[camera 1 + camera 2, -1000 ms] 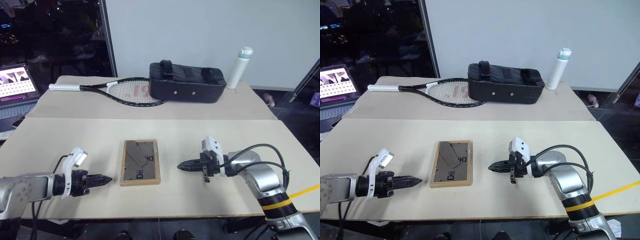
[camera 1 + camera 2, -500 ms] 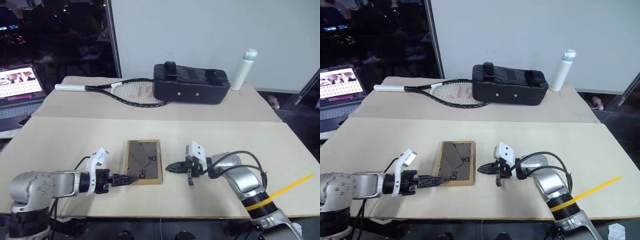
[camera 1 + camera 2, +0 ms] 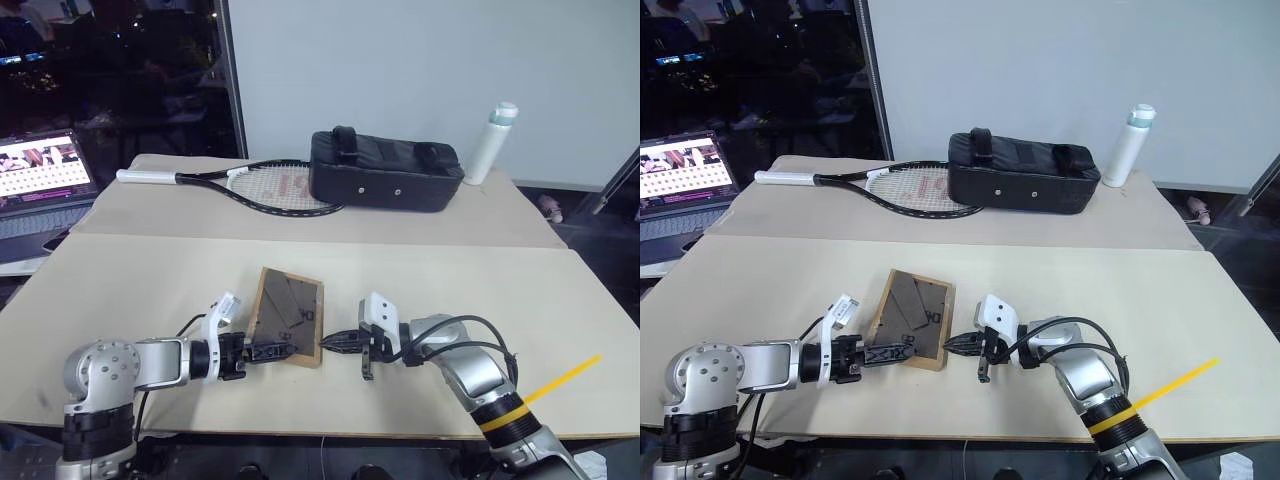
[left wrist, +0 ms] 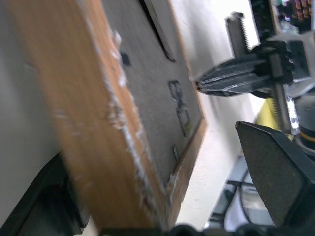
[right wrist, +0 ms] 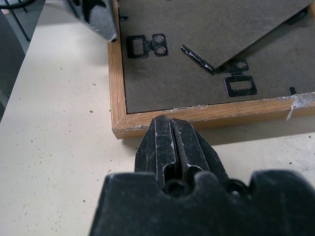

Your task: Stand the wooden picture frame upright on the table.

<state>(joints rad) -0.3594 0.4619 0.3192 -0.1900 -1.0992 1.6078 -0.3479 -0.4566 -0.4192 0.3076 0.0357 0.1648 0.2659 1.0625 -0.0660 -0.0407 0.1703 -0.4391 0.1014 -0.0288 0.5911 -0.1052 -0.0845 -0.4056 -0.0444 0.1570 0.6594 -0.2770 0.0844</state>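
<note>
Closing in from both sides, the two arms are now at the wooden picture frame (image 3: 287,316), which a second ago was lying flat with both grippers well apart from it. The left gripper (image 3: 268,351) has come in from the lower left of the picture and is straddling the frame's left edge; in the left wrist view its jaws are standing spread, one on either side of the wood, not yet clamped. The right gripper (image 3: 958,346) has slid leftward and is pressing its clenched jaws, holding nothing, against the frame's right edge, as the right wrist view is showing. The frame is sitting back-side up at lower centre of the tabletop (image 3: 480,290), now skewed and seemingly tipped off one edge, though how far it is lifted is hard to tell. Judging by this, the lift is only beginning and the fold-out stand (image 5: 231,29) is still to be dealt with.

Counts: one frame, one tennis racket (image 3: 250,187), one black bag (image 3: 385,181), one white bottle (image 3: 494,142), one laptop (image 3: 42,180) at upper left, two grippers.
</note>
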